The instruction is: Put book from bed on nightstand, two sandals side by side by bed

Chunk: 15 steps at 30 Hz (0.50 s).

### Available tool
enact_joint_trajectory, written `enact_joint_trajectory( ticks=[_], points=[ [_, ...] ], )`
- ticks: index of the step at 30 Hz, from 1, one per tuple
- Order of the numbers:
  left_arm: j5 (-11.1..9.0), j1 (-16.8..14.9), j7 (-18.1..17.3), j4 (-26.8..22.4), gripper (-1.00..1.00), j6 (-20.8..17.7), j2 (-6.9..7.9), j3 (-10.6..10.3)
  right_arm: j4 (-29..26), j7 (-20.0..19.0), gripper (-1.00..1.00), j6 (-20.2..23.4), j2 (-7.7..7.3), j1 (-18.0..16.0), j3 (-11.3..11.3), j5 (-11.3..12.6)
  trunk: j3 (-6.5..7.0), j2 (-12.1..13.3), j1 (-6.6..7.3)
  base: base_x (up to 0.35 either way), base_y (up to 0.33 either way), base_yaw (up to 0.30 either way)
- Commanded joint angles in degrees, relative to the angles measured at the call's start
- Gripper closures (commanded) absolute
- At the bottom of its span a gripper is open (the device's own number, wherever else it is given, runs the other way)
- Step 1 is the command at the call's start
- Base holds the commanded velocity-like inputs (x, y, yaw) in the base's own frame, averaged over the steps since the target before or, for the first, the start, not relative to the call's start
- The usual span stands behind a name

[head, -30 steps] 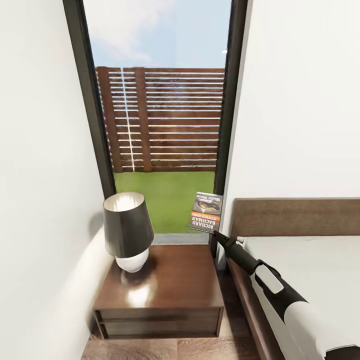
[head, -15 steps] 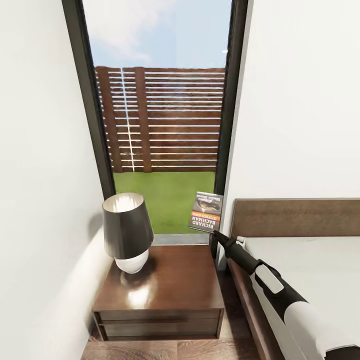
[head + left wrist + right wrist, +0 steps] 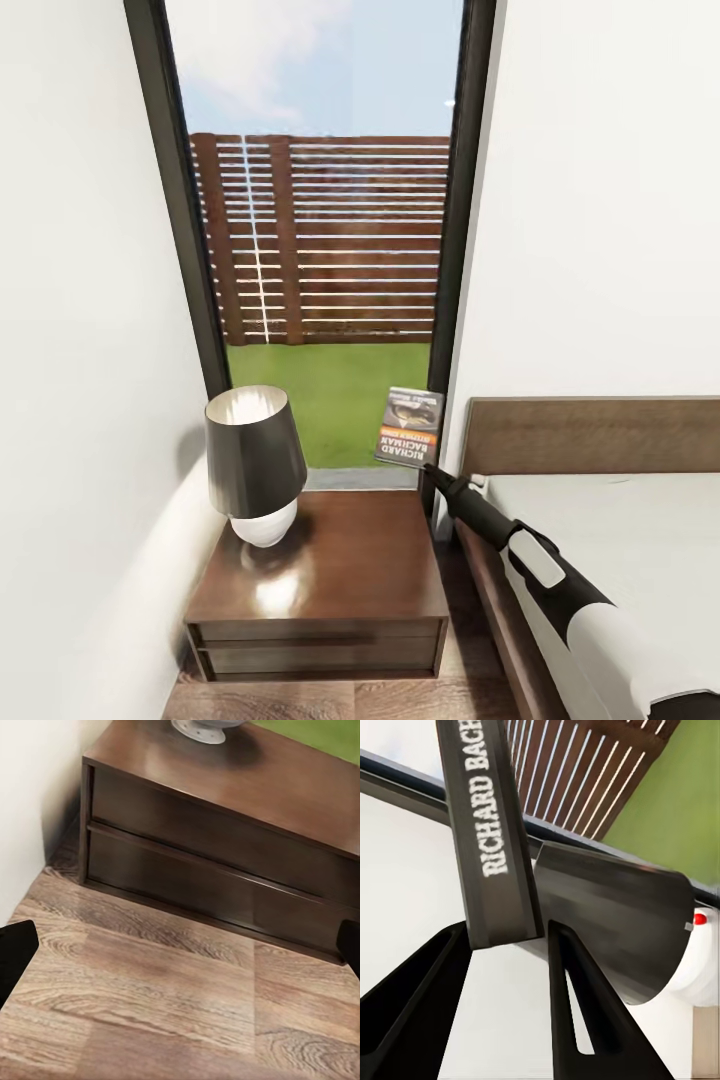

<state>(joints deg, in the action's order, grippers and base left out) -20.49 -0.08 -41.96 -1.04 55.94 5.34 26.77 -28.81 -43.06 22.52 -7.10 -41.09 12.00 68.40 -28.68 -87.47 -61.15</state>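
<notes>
On the far left, the left jaws (image 3: 180, 945) stand spread wide, gripping nothing, their two dark fingertips (image 3: 15, 952) at opposite edges of the left wrist view; beyond them lies the wood-plank floor (image 3: 150, 1005) and the drawer front of the nightstand (image 3: 330, 570). On this glossy dark-brown table a lamp (image 3: 255, 460) with a dark shade and white base stands toward its left rear corner. Behind it rises a tall dark-framed window (image 3: 320, 250) showing grass and a slatted fence. Further right, the right jaws (image 3: 428, 466) pinch the book (image 3: 410, 427) by its lower edge, holding it upright in the air above the table's right rear corner, cover with orange band facing the head camera. In the right wrist view the spine (image 3: 491, 832) reading "RICHARD BACH" sits between the two fingers (image 3: 585, 1020). Right of these jaws is the bed (image 3: 600, 440), with headboard and grey mattress.
</notes>
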Motion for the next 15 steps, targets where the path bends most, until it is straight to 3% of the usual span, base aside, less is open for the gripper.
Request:
enact_joint_trajectory(
  ticks=[1,10,15],
  points=[
    [-0.61,-0.01,-0.59,-0.01,-1.00,-0.06,-0.01,-0.04,0.02,0.11,1.00,0.50,-0.05,-0.05,0.32,0.65,-0.05,-0.03,0.00,0.000,0.000,0.000],
    [-0.59,-0.01,-0.67,-0.01,-1.00,-0.05,0.01,-0.05,0.13,4.34,1.00,4.85,0.33,-0.05,0.43,0.58,-0.05,-0.03,0.00,0.000,0.000,0.000],
    [-0.59,-0.01,-0.73,-0.01,-1.00,-0.10,0.02,-0.03,0.19,7.63,1.00,8.48,1.54,-0.05,0.29,0.66,-0.05,-0.03,0.00,0.000,0.000,0.000]
  ],
)
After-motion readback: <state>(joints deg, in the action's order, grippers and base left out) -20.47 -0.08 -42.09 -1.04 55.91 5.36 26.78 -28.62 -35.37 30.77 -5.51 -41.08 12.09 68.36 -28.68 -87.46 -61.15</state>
